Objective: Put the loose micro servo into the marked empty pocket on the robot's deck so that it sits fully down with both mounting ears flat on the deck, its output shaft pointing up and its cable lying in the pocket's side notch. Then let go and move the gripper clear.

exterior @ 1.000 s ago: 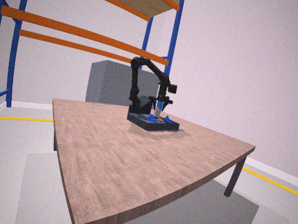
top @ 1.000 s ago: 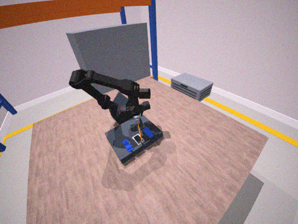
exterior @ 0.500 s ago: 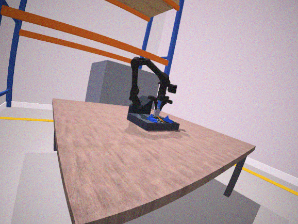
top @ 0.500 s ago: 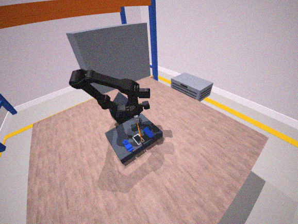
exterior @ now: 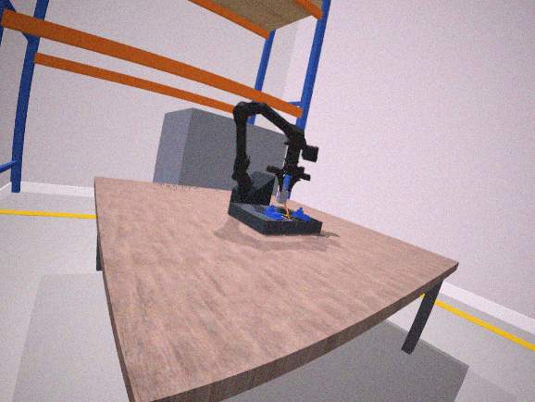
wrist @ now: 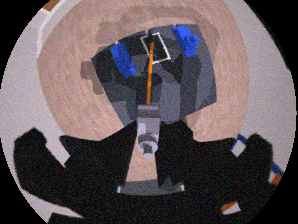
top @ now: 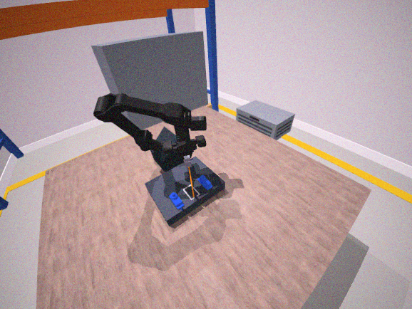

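Observation:
The loose micro servo (top: 187,161) (exterior: 281,197) (wrist: 148,125) is a grey block with a round light boss, which shows in the wrist view. My gripper (top: 187,156) (exterior: 283,191) (wrist: 148,123) is shut on it, one finger on each side. The servo appears a little above the inner part of the dark deck (top: 159,194) (exterior: 278,227) (wrist: 112,92). Its orange cable (top: 190,178) (exterior: 287,211) (wrist: 150,80) stretches down toward the white-outlined pocket (top: 188,196) (wrist: 164,46), near the front edge. The pocket has no servo in it. The fingers partly hide the servo's sides.
Blue servos (top: 175,200) (top: 205,181) (exterior: 273,212) (exterior: 302,213) (wrist: 123,59) (wrist: 186,41) sit on both sides of the pocket. The deck stands on a wooden table (top: 107,228) (exterior: 241,301). A grey vented box (top: 265,115) and a large grey box (top: 160,71) (exterior: 231,148) are farther back.

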Controlling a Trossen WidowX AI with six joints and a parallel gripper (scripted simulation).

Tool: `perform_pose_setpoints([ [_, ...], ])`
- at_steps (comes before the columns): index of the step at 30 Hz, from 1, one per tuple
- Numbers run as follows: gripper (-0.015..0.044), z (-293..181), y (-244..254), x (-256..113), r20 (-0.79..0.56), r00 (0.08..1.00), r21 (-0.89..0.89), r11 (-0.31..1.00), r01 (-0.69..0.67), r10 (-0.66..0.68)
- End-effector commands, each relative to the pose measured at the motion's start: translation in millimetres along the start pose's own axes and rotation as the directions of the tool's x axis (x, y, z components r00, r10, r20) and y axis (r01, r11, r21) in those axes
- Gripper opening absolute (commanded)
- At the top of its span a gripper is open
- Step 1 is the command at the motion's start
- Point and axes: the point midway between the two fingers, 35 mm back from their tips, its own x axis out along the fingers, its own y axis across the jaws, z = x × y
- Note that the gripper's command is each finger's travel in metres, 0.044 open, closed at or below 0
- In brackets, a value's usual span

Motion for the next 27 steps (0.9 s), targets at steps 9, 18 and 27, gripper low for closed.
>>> perform_pose_setpoints([
  [9, 0.0000, 22, 23, -3, 0.003, 1.000, 0.003, 1.000, -0.010, 0.010],
  [18, 0.0000, 36, -9, -2, 0.003, 1.000, 0.002, 1.000, -0.008, 0.008],
  [27, 0.0000, 54, -49, -2, 0.004, 1.000, 0.002, 1.000, -0.006, 0.006],
])
